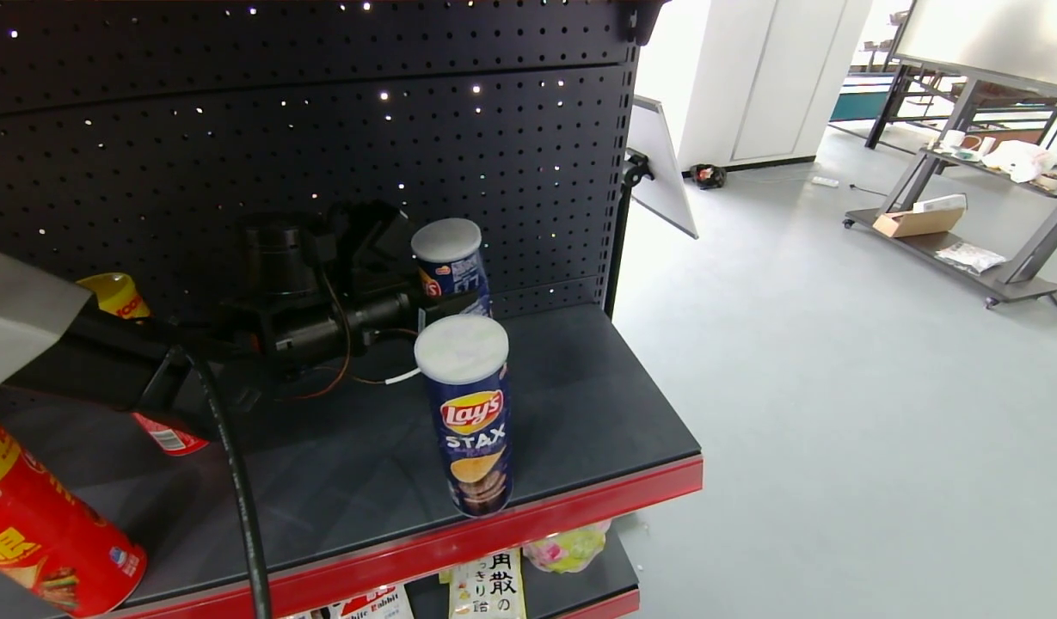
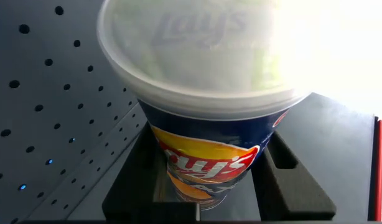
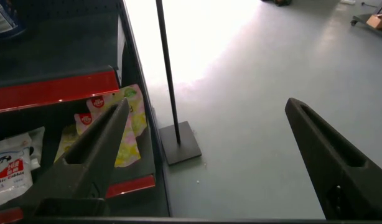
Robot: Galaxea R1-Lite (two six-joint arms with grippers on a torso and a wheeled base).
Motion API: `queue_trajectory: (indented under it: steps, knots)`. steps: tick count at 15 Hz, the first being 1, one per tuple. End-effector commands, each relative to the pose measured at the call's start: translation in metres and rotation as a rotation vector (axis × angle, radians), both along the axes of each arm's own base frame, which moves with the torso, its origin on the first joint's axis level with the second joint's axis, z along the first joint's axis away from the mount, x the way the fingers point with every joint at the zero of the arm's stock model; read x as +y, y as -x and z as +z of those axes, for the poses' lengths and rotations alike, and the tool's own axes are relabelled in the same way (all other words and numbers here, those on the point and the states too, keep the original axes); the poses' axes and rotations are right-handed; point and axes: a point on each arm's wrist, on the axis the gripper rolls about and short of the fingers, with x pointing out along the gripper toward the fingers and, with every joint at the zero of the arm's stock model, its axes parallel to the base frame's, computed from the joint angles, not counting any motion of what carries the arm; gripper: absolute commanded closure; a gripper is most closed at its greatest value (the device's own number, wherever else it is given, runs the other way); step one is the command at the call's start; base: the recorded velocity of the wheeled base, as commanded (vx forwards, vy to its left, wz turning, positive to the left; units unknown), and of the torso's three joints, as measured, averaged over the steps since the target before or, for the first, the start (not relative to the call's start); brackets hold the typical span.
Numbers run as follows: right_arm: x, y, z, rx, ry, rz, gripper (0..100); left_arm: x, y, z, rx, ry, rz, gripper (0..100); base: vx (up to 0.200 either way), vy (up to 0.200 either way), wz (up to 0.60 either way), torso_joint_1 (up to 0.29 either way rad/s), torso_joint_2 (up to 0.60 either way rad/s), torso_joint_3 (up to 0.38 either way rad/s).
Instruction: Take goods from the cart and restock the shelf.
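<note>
Two glossy blue cylinders: left claw (image 2: pixel 209 196) clamps one frosted-lidded cardboard chip tube (image 2: pixel 206 149); twin tube (image 1: pixel 465 413) stands just beside; right claw (image 3: pixel 216 155) gapes apart.

Matt dark shelf (image 1: pixel 597 404); glossy can (image 2: pixel 206 162), plastic lid (image 2: pixel 197 50).

A logo and a word stand on the front blue can (image 1: pixel 470 430); partial print marks the rear blue can (image 1: pixel 450 260) behind it.
</note>
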Motion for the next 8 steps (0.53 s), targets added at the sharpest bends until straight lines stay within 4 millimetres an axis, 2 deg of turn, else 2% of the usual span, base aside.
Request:
queue_trajectory:
  steps: [1, 8]
  knots:
    - [0.0, -0.0001, 0.0001, 0.001, 0.0, 0.001, 0, 0.0004, 0.0007, 0.0011, -0.003, -0.002, 0.001, 100, 0.0, 0.0, 0.0, 0.0, 0.0, 0.0]
    - [0.0, -0.0001, 0.0001, 0.001, 0.0, 0.001, 0, 0.0009, 0.0022, -0.0038, 0.038, -0.02, -0.001, 100, 0.0, 0.0, 0.0, 0.0, 0.0, 0.0]
